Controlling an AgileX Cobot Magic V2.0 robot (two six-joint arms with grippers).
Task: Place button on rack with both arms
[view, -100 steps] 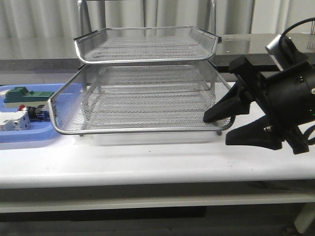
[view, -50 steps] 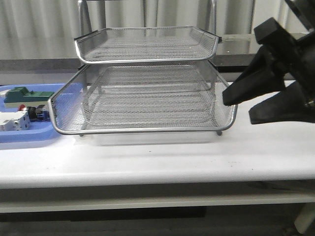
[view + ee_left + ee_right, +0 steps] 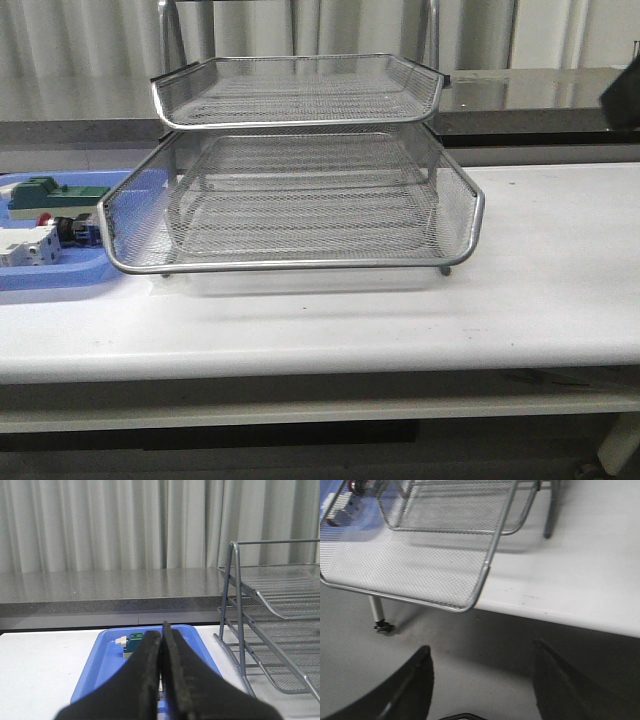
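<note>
Button [image 3: 62, 229]: red cap, black body, lying in blue tray [image 3: 60, 280].

Closed left pincer [image 3: 162, 680] before blue tray [image 3: 102, 667], seemingly empty-jawed

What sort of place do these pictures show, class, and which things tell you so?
Probably a robotics lab or test bench: a plain white table, a curtained backdrop, and electrical parts laid out in a blue tray beside a wire rack.

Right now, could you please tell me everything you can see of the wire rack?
The rack is silver wire mesh with chrome rims, standing upright on thin legs on the white table. Its lower tray is pulled forward, the upper one sits further back; both look empty. The blue tray lies beside it. Neither gripper touches it.
</note>
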